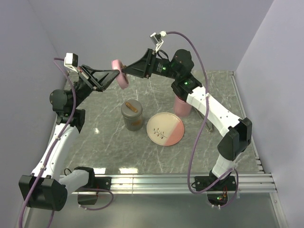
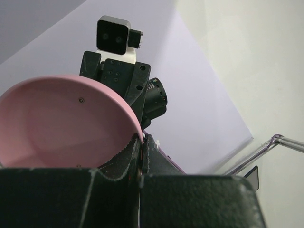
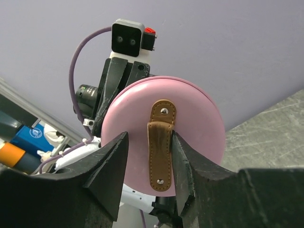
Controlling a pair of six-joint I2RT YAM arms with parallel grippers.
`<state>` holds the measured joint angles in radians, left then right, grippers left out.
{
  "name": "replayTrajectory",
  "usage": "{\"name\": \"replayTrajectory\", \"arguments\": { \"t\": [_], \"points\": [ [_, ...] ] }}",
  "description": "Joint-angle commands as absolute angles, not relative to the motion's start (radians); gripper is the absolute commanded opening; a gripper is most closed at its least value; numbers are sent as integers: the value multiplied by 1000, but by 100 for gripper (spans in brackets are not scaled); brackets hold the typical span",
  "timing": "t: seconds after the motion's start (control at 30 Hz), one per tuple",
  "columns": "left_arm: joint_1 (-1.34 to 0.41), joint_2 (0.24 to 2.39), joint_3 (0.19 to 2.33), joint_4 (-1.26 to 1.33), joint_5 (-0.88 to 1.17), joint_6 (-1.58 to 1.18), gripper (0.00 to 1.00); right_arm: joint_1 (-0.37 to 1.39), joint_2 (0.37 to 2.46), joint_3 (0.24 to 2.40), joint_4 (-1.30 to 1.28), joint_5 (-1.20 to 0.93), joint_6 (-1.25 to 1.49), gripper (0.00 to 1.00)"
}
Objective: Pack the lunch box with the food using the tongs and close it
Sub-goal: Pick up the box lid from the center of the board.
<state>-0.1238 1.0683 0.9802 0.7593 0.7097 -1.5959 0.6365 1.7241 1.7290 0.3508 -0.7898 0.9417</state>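
Note:
A round pink lunch box lid [image 1: 120, 72] with a brown leather strap [image 3: 160, 142] hangs on edge in the air at the back left. My left gripper [image 1: 115, 73] is shut on its rim [image 2: 141, 138], and the lid's hollow pink inside [image 2: 57, 123] fills the left part of the left wrist view. My right gripper [image 3: 149, 135] faces the lid's outer side, open, its fingers standing either side of the strap. The right finger [image 3: 183, 156] touches the strap and the left finger [image 3: 111, 161] stands apart from it. The pink lunch box body [image 1: 183, 107] stands behind the plate. The food is out of view, and the tongs show in part behind the right arm.
A grey round container [image 1: 132, 115] with a brown strap on its lid stands mid-table. Next to it lies a cream-and-pink plate [image 1: 165, 129]. Purple walls close the back and sides. A metal rail [image 1: 190, 181] runs along the near edge.

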Motion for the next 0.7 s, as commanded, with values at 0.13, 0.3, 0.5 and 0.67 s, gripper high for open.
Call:
{"name": "replayTrajectory", "arguments": {
  "t": [0.13,0.3,0.5,0.67],
  "points": [
    [-126,1061,997,830,710,-1621,0,681,1715,1795,236,-739,804,48],
    [-127,1060,999,836,713,-1626,0,690,1730,1805,267,-750,831,39],
    [-129,1057,988,831,712,-1620,0,689,1729,1796,365,-808,893,15],
    [-129,1055,983,772,704,-1586,1,674,1715,1787,356,-816,881,0]
  ]
}}
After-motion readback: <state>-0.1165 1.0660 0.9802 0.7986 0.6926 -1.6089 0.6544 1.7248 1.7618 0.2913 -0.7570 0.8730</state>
